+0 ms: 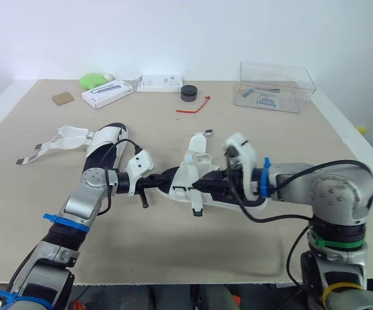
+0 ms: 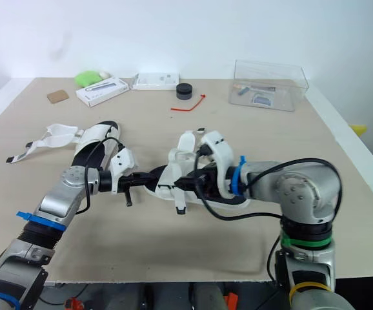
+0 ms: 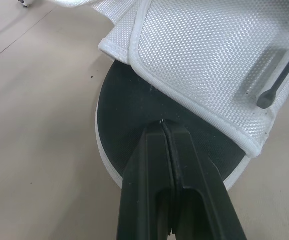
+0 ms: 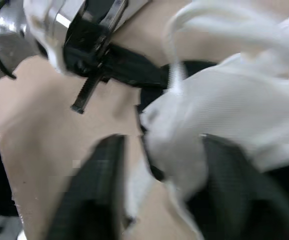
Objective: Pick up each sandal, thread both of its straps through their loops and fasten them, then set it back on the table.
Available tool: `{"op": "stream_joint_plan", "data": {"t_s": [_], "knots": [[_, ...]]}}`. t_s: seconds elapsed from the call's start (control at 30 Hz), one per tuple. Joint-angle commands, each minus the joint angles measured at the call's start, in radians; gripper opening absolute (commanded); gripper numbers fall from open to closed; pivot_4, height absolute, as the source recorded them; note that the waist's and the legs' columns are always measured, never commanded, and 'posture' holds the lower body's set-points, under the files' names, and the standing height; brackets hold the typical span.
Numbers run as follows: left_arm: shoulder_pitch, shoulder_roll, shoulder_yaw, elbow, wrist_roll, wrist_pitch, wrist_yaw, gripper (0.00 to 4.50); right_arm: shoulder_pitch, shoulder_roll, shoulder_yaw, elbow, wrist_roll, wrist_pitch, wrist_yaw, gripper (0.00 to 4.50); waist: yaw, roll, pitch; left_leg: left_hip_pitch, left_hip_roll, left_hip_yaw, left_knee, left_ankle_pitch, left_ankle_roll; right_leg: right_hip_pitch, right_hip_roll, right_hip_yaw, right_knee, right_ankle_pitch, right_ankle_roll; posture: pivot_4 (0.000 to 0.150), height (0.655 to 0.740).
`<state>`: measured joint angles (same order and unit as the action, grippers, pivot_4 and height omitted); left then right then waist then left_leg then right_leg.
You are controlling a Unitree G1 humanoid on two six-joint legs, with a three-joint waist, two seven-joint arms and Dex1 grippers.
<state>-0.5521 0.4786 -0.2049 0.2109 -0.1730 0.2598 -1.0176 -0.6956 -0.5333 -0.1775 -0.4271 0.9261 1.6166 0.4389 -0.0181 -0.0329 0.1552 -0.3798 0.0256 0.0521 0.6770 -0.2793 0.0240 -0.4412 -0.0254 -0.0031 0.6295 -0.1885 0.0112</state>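
Observation:
A white-strapped sandal with a black insole (image 1: 196, 175) lies mid-table between my two grippers. My left gripper (image 1: 168, 175) is shut, its fingertips (image 3: 163, 126) resting on the insole's rounded end beside the woven strap (image 3: 209, 55). My right gripper (image 1: 202, 185) is open at the sandal's other side, and white strap fabric (image 4: 234, 110) bulges between its spread fingers (image 4: 97, 195). A second sandal (image 1: 104, 143) lies to the left rear, with its straps (image 1: 60, 139) unfastened and spread out on the table.
A clear plastic box (image 1: 277, 87) stands at the back right. Along the back edge are a black round puck (image 1: 188, 92), a red cord (image 1: 196, 106), two white boxes (image 1: 107, 93) (image 1: 159, 82), a green lump (image 1: 95, 79) and a brown piece (image 1: 62, 98).

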Motion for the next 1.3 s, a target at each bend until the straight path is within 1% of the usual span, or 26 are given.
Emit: {"op": "stream_joint_plan", "data": {"t_s": [0.03,0.1,0.17,0.3,0.5,0.77,0.8,0.83,0.87,0.93,1.0,1.07,1.13,1.3], "knots": [[0.008,0.006,-0.020,0.040,0.033,0.015,0.002,0.00,0.022,-0.109,-0.093,-0.031,0.239,-0.002,0.116,4.45,0.000,0.000,0.000,0.000,0.000,0.000,0.000,0.000,0.000,0.000,0.000,0.000,0.000,0.000,0.000,0.150,0.7400],[0.006,0.006,-0.019,0.043,0.034,0.014,0.001,0.00,0.081,-0.148,-0.074,-0.062,0.319,-0.002,0.122,4.45,0.000,-0.001,0.000,0.001,0.000,-0.001,-0.001,0.000,0.000,0.001,0.000,0.000,-0.001,-0.001,0.000,0.150,0.7400],[0.004,0.004,-0.019,0.046,0.035,0.013,0.000,0.00,0.144,-0.161,-0.041,-0.111,0.348,-0.002,0.105,4.45,0.000,-0.001,0.000,0.002,0.000,-0.001,-0.003,0.000,0.000,0.002,0.001,0.000,-0.001,-0.001,-0.001,0.150,0.7400],[-0.007,0.000,-0.014,0.051,0.032,0.018,-0.003,0.00,0.216,-0.067,-0.012,-0.091,0.316,-0.028,-0.001,4.45,0.000,0.000,0.000,0.003,0.001,-0.001,-0.003,0.001,0.000,0.002,0.001,0.000,0.000,-0.001,0.000,0.150,0.7400],[-0.015,0.007,-0.009,0.059,0.034,0.016,-0.009,0.00,0.215,-0.015,0.027,-0.029,0.242,-0.075,-0.068,4.45,-0.002,0.000,0.000,0.003,0.001,0.000,-0.003,0.002,-0.001,0.001,0.001,0.000,-0.001,0.000,0.001,0.150,0.7400],[0.001,0.015,-0.005,0.036,0.034,0.027,-0.002,0.00,0.151,0.081,0.066,0.067,0.180,-0.098,-0.114,4.45,-0.002,0.000,0.000,0.003,0.001,0.000,-0.003,0.002,-0.001,0.001,0.002,0.001,-0.001,0.000,0.000,0.150,0.7400],[0.002,0.016,-0.004,0.036,0.036,0.026,0.000,0.00,0.143,0.087,0.068,0.075,0.174,-0.097,-0.115,4.22,-0.002,0.000,0.000,0.003,0.001,0.000,-0.003,0.002,-0.001,0.001,0.002,0.001,0.000,0.001,0.000,0.150,0.7400],[0.000,0.016,0.001,0.040,0.038,0.021,0.010,0.00,0.130,0.091,0.075,0.089,0.164,-0.099,-0.113,3.87,-0.002,0.000,0.000,0.003,0.001,0.000,-0.003,0.002,-0.001,0.001,0.002,0.001,0.000,0.001,0.000,0.150,0.7400],[-0.002,0.015,0.005,0.046,0.040,0.018,0.018,0.00,0.115,0.094,0.084,0.106,0.151,-0.104,-0.109,3.77,-0.002,0.000,0.000,0.003,0.001,0.000,-0.003,0.002,-0.001,0.001,0.002,0.001,0.000,0.001,0.000,0.150,0.7400],[-0.005,0.015,0.008,0.052,0.044,0.014,0.026,0.00,0.095,0.096,0.098,0.130,0.130,-0.110,-0.101,2.73,-0.003,0.000,0.000,0.003,0.001,0.000,-0.003,0.002,-0.001,0.001,0.002,0.001,0.000,0.001,0.000,0.150,0.7400],[-0.004,0.015,0.007,0.054,0.046,0.011,0.030,0.00,0.085,0.090,0.113,0.142,0.110,-0.117,-0.089,1.95,-0.003,0.000,0.000,0.003,0.001,0.000,-0.003,0.002,-0.001,0.001,0.002,0.001,0.000,0.001,0.000,0.150,0.7400],[-0.002,0.014,0.007,0.054,0.046,0.009,0.035,0.00,0.086,0.081,0.126,0.149,0.094,-0.124,-0.073,0.94,-0.003,0.000,0.000,0.003,0.001,0.000,-0.003,0.002,-0.001,0.000,0.002,0.001,0.000,0.001,0.000,0.150,0.7400],[0.001,0.012,0.006,0.052,0.047,0.009,0.040,0.00,0.109,0.052,0.153,0.141,0.069,-0.131,-0.053,0.05,-0.002,0.000,0.000,0.003,0.001,0.000,-0.003,0.002,-0.001,0.000,0.002,0.001,-0.001,0.000,0.000,0.150,0.7400],[0.013,0.007,0.002,0.036,0.042,0.014,0.050,0.00,0.236,-0.025,0.181,0.038,0.079,-0.113,-0.009,0.05,-0.002,0.000,0.000,0.002,0.001,0.000,-0.004,0.002,-0.001,0.001,0.002,0.001,-0.001,0.000,0.000,0.150,0.7400]]}}
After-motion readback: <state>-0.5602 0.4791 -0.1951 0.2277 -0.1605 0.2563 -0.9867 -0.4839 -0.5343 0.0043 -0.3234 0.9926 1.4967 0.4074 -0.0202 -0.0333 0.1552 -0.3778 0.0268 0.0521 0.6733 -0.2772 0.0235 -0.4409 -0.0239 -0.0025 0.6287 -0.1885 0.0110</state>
